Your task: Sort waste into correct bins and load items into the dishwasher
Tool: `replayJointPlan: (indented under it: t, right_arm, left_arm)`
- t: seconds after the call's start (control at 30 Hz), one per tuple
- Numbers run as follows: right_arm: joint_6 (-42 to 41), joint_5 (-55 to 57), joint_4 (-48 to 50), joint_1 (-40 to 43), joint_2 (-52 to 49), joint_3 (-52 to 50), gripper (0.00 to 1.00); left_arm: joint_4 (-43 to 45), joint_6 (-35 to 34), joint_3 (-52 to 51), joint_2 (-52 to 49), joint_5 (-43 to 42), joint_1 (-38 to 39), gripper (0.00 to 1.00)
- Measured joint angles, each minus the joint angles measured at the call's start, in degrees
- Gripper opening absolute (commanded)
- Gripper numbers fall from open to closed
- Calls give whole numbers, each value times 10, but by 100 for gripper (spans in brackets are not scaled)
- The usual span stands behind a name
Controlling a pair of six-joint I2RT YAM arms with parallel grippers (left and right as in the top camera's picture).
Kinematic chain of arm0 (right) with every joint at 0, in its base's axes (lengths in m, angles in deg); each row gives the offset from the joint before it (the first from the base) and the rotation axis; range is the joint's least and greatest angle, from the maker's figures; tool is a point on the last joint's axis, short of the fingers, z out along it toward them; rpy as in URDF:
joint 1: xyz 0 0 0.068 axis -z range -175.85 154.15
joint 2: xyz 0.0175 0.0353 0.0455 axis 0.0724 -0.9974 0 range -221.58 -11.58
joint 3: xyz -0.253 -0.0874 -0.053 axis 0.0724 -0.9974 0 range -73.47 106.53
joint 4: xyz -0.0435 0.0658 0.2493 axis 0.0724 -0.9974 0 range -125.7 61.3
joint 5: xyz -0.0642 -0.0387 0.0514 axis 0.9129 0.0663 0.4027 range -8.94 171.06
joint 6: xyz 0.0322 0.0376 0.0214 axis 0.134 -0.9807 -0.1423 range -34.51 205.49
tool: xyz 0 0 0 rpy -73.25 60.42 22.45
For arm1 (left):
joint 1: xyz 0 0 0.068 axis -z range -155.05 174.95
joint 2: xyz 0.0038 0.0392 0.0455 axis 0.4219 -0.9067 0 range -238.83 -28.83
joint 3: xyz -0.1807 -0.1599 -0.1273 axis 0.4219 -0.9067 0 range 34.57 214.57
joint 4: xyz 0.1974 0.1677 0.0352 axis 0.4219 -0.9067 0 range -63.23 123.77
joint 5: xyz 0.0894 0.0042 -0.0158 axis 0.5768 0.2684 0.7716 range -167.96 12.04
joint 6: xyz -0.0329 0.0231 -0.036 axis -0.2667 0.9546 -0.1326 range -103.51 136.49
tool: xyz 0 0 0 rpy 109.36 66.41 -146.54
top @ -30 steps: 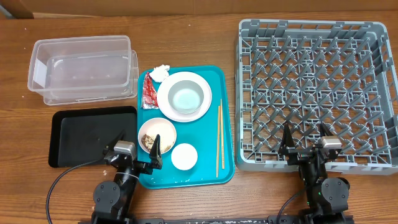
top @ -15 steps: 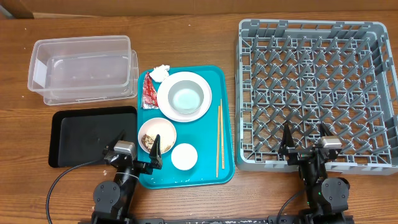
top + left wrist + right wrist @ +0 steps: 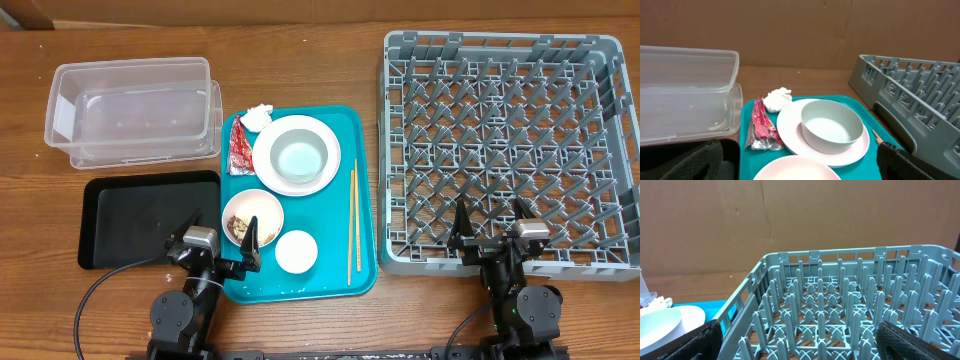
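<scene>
Wrapper (image 3: pixel 240 147) untouched, left fingers (image 3: pixel 254 238) and right fingers (image 3: pixel 460 224) seemingly spread, empty

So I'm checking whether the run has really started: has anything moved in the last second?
Nothing visibly changed. The left gripper and right gripper are open and hold nothing, exactly where they were. The white bowl sits on the pink plate on the teal tray, as before.

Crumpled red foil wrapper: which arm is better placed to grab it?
Left, probably: the left pincer sits at the teal tray, whose left edge holds the crumpled red foil wrapper; the right pincer is by the grey plastic rack.
</scene>
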State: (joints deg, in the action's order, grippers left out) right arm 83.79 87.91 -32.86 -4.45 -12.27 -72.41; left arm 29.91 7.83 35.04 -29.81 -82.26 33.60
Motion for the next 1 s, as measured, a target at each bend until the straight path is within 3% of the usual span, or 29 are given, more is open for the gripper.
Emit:
replayJointPlan:
  t: [0.27, 0.53, 0.8, 1.0]
  right_arm:
    - [0, -7, 15, 0, 0, 0, 100]
    - [-15, -94, 71, 0, 0, 2, 100]
    - [-60, -125, -61, 0, -24, 143, 100]
    - [-77, -131, -220, 0, -150, 336, 100]
  left_arm:
    - [100, -71, 0, 0, -63, 0, 100]
    - [150, -92, 9, 0, -115, 0, 100]
    - [1, -57, 207, -73, -108, 0, 100]
    - [-191, -30, 450, -259, -116, 0, 100]
